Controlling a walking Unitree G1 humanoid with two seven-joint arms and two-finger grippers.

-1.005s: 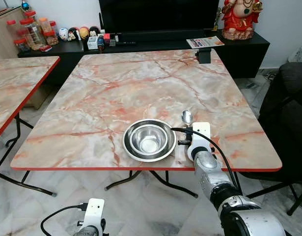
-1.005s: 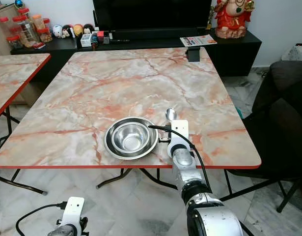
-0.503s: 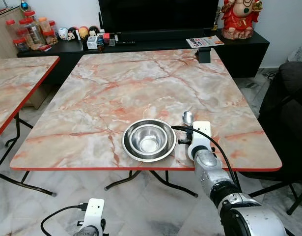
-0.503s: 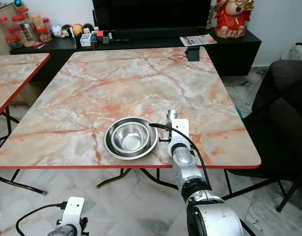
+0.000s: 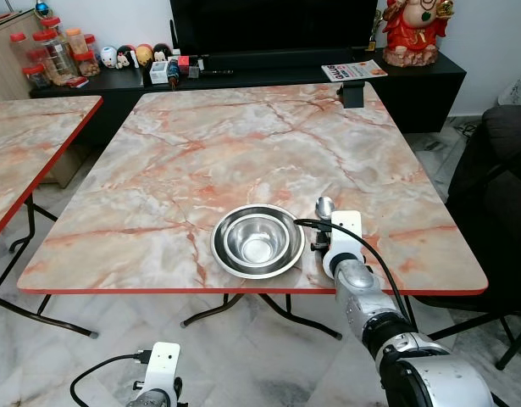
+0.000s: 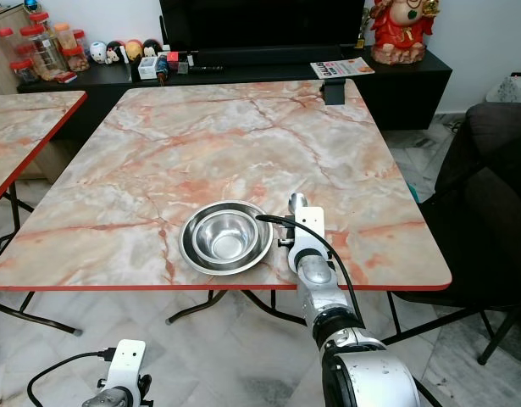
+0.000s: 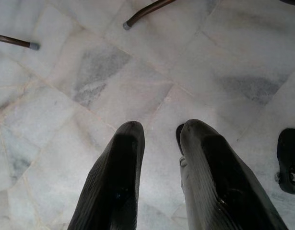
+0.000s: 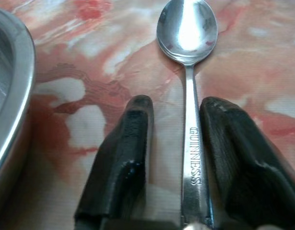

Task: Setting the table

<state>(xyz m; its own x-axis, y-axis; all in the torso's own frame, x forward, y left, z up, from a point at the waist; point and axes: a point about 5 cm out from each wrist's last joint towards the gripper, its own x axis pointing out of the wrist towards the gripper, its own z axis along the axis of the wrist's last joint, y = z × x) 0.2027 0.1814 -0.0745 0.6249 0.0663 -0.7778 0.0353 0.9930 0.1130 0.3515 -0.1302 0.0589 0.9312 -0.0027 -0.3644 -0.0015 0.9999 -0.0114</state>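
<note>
A steel bowl (image 5: 257, 240) nested in a wider steel dish sits near the front edge of the marble table (image 5: 201, 144). Just to its right a steel spoon (image 8: 188, 28) lies flat on the table, bowl end pointing away from me. My right gripper (image 8: 176, 108) rests low over the spoon's handle, which runs between the two fingers, close to one finger and with a gap to the other. The gripper is open. In the eye views the spoon (image 5: 325, 206) sticks out past my right wrist. My left gripper (image 7: 159, 132) hangs over the floor, slightly open and holding nothing.
A second marble table (image 5: 23, 136) stands at the left. Behind the table runs a black TV bench (image 5: 243, 76) with jars, figurines and a red statue (image 5: 412, 30). A dark chair (image 5: 497, 186) is at the right. Table legs (image 7: 147, 12) stand on the tiled floor.
The spoon and my right gripper have slid slightly toward the table's front edge. The bowl has not moved and the left arm hangs as before.
</note>
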